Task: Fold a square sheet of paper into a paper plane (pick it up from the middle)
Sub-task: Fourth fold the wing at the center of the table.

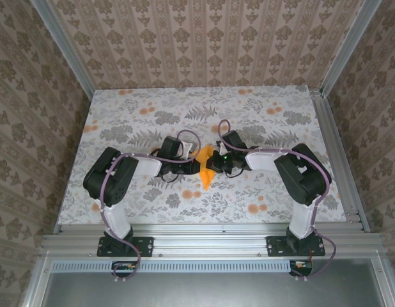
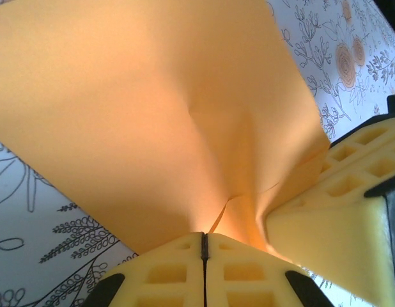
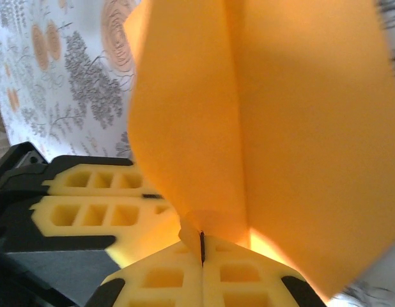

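I hold the square sheet of paper (image 2: 153,96) clamped in left tool (image 2: 204,238) and right tool (image 3: 202,235); even tension should prevent tearing.

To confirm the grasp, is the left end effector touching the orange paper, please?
Touching: in the left wrist view, the left end effector is shut on the orange paper.

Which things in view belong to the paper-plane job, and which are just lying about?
Part of the job:
- orange sheet of paper, creased, held between the arms
- left gripper, shut on it
- right gripper, shut on it

Just surroundings:
- floral table cover
- patterned walls
- metal frame
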`<move>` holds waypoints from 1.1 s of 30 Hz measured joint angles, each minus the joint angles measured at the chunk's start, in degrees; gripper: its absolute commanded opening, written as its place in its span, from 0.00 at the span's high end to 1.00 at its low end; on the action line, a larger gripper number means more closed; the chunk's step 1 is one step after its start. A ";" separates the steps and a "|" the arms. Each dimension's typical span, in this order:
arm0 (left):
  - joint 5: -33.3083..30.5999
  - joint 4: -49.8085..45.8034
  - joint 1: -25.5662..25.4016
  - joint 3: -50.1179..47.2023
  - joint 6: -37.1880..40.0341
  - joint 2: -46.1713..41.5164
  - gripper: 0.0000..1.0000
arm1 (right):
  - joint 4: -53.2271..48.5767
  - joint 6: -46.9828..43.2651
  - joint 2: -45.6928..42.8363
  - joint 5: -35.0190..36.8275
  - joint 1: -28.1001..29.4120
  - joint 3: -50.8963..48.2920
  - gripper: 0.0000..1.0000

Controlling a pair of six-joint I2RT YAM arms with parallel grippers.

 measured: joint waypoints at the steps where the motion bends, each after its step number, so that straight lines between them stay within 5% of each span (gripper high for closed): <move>1: 0.02 -0.04 0.00 0.02 0.00 0.00 0.92 | -0.44 -0.44 -0.24 0.39 -0.13 0.00 0.92; 15: -0.37 -4.85 -0.15 0.57 0.02 -2.95 0.83 | -1.97 -2.29 -0.59 3.13 -0.94 -0.66 0.92; 33: -0.92 -6.25 -2.16 0.57 -0.02 -3.30 0.96 | -2.58 -2.69 -0.59 3.13 -1.22 -0.90 0.92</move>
